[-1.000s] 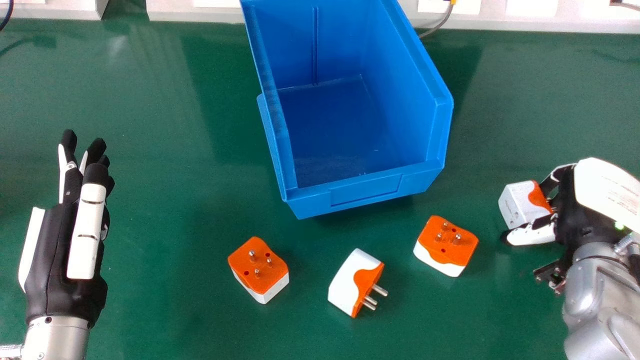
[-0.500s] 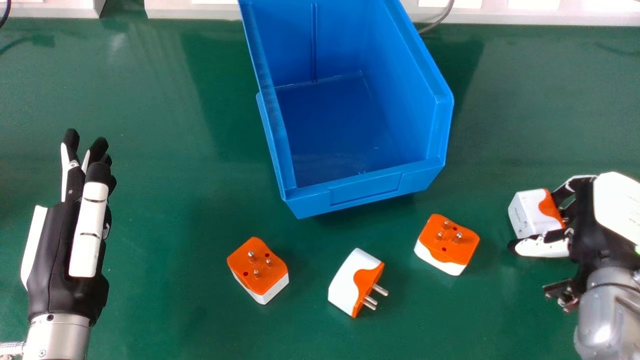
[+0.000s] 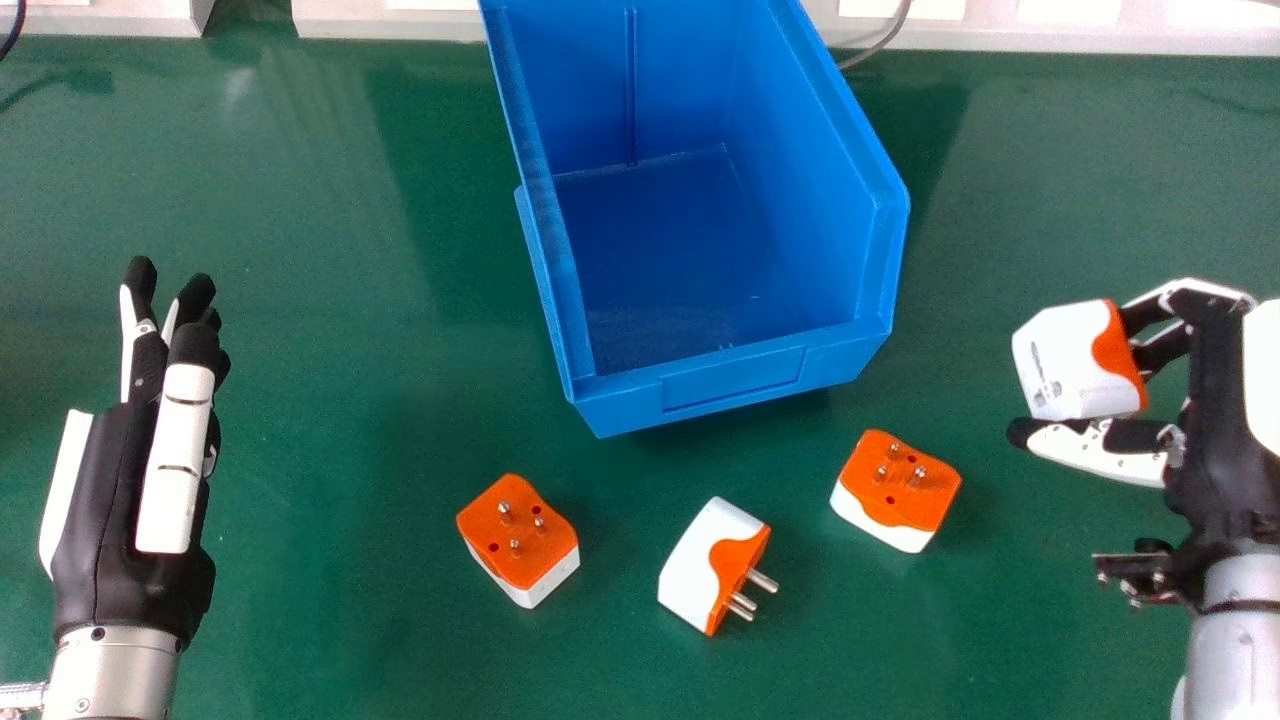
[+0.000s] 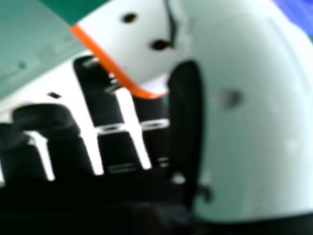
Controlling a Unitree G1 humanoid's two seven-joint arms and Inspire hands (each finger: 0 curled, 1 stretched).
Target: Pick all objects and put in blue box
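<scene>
At the right of the head view my right hand pinches a white and orange plug adapter between thumb and fingers, seemingly above the table. In the right hand view this adapter sits between the thumb and the fingers of my right hand. Three more adapters lie before the blue box: one pins-up, one on its side with pins pointing right, and one pins-up nearest my right hand. My left hand rests open at the left, fingers straight.
The green table carries everything. Along its back edge runs a pale ledge, with a grey cable beside the box's back right and a dark cable at the far left corner. The box's low front wall faces the adapters.
My right hand first shifted right and nearer with its adapter, then rose, and the adapter has come up with it. The left hand, box and other adapters look essentially unmoved.
</scene>
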